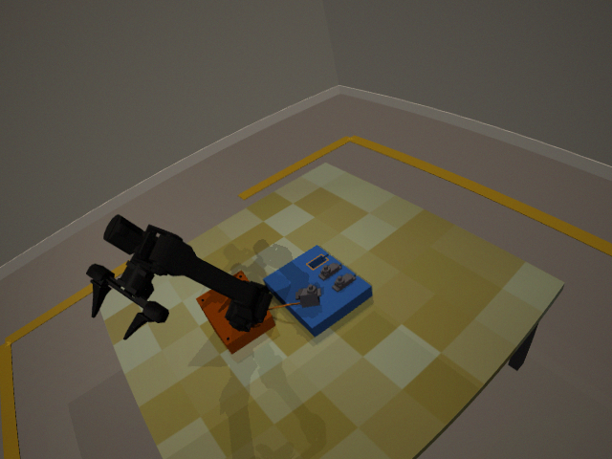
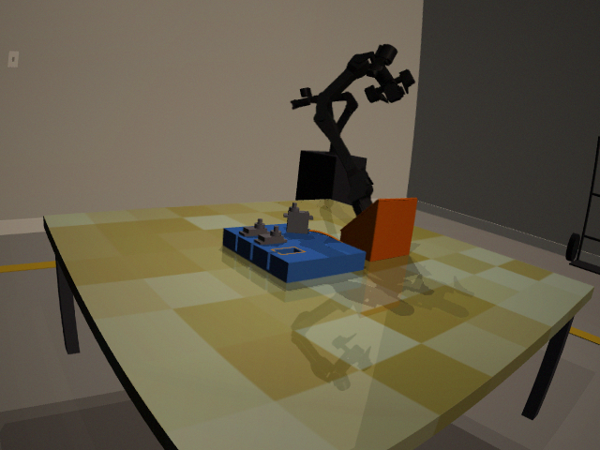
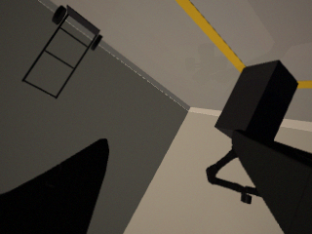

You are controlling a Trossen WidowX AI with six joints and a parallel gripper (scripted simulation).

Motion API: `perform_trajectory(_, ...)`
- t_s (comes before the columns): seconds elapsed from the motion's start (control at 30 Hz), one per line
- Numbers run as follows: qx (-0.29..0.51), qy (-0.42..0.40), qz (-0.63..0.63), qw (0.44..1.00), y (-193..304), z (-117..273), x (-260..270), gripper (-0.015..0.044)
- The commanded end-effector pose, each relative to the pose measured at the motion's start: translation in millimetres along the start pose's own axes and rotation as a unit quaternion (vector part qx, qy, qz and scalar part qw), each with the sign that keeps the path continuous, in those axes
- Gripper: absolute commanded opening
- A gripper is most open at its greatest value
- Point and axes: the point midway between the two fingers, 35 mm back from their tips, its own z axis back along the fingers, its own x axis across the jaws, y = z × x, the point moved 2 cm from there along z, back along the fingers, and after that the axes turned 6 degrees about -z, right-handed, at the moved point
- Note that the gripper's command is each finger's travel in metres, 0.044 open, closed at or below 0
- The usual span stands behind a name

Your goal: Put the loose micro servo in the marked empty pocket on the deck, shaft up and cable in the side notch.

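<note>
One loose servo [image 1: 310, 296], gripper [image 1: 123, 311] apart

Bare lab: taped floor [image 1: 474, 187], lone table [image 2: 145, 309].

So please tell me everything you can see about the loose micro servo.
The loose micro servo is a small dark grey box with a stubby shaft on top. It stands upright on the blue deck, near the edge closest to the orange block. A thin orange cable runs from it toward the arm's base. It is outside the orange-outlined pocket, which is empty. Nothing grips it; the open pincer is raised far away.
</note>
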Motion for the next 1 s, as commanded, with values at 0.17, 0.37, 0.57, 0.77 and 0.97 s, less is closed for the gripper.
perform_trajectory(0.17,-0.018,-0.04,0.04,0.998,-12,11,16,0.044)
perform_trajectory(0.37,-0.061,-0.103,0.107,0.987,-34,33,41,0.044)
perform_trajectory(0.57,-0.112,-0.161,0.154,0.968,-58,60,60,0.044)
perform_trajectory(0.77,-0.168,-0.194,0.204,0.945,-80,84,74,0.044)
perform_trajectory(0.97,-0.236,-0.217,0.252,0.913,-106,113,85,0.044)
